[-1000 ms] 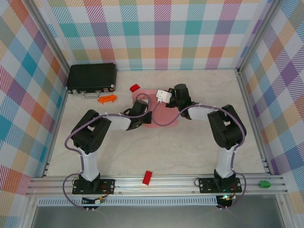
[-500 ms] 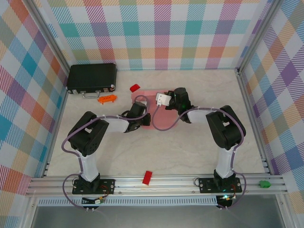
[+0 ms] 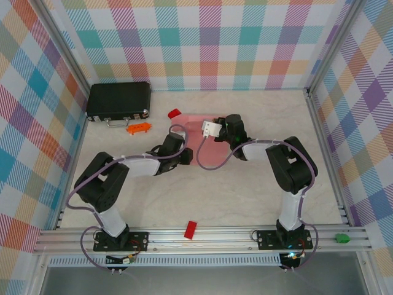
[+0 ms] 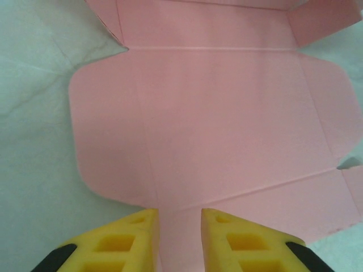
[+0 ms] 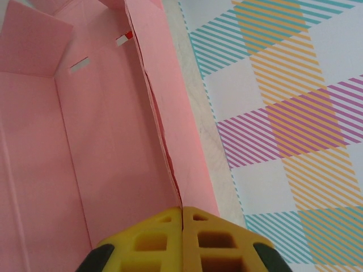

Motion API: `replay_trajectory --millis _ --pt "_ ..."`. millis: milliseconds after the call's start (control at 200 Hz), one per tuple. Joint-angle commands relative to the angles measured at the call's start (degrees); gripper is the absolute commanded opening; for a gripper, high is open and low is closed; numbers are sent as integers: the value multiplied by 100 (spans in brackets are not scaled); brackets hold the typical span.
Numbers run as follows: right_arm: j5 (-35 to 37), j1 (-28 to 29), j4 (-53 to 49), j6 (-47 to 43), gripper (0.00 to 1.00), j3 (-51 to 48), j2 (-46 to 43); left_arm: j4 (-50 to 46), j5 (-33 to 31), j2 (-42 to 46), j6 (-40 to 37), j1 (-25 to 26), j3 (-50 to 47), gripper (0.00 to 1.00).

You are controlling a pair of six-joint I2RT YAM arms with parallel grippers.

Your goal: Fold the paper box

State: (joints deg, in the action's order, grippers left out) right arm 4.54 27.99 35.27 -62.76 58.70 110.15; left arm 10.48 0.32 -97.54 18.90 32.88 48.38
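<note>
From above, you have the paper box (image 3: 212,150) lying mid-table, a little toward the far side, as a mostly open pink sheet. The left arm (image 3: 132,166) reaches to its near-left edge and the right arm (image 3: 270,147) to its far-right side. A small red block (image 3: 174,114) sits just beside the sheet's far-left corner, and the black case (image 3: 118,101) is well apart in the far-left corner of the table (image 3: 245,196). In the left wrist view, your left gripper (image 4: 178,226) has its jaws parted with a clear gap. The flat panel shows between and beyond the yellow fingers (image 4: 130,241), and nothing is clamped in them. In the right wrist view, your right gripper (image 5: 182,224) is clenched on the thin edge of a raised side wall of the box, and the card runs straight into the seam between its pads. The main risk is that the sheet slides on the smooth table, since the left jaws pin nothing and only the right pinch holds it. If you pull the wall sideways, the card may crease off its score line or tear at the pinch. If you let go too soon, the wall will probably spring back flat. A flap swung outward at the far-left could also catch on the red block.
</note>
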Motion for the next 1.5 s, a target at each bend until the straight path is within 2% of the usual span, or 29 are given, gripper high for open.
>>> replay_trajectory --millis 0,60,120,200,275,335,445,645,815,1130,1270,1495 --pt "78 30 252 -122 5 -137 121 -205 -141 555 127 -203 -114 26" --pt "92 36 257 -127 5 -152 113 -303 -223 811 149 -350 -118 26" --pt "90 34 276 -133 5 -165 104 -358 -340 1043 192 -513 -144 31" --pt "89 41 294 -145 5 -167 103 -514 -750 1272 332 -753 -115 35" --pt "100 58 301 -157 5 -174 105 -722 -994 1263 466 -1055 11 36" --pt "100 75 308 -153 5 -191 90 -806 -949 1139 500 -1285 180 36" --pt "105 114 327 -140 5 -209 87 -943 -880 740 428 -1543 625 36" --pt "144 146 367 -130 5 -253 95 -1408 -1237 -227 459 -1780 1622 38" --pt "128 172 367 -122 5 -297 68 -1884 -1009 -1174 287 -1812 2670 37" --pt "136 225 367 -113 5 -324 106 -2878 -1155 -2463 325 -1869 4354 37" --pt "159 233 336 -124 5 -276 139 -2996 -773 -2755 257 -1865 4738 35" --pt "170 240 316 -130 5 -203 203 -2435 604 -2630 -99 -1873 4478 35"
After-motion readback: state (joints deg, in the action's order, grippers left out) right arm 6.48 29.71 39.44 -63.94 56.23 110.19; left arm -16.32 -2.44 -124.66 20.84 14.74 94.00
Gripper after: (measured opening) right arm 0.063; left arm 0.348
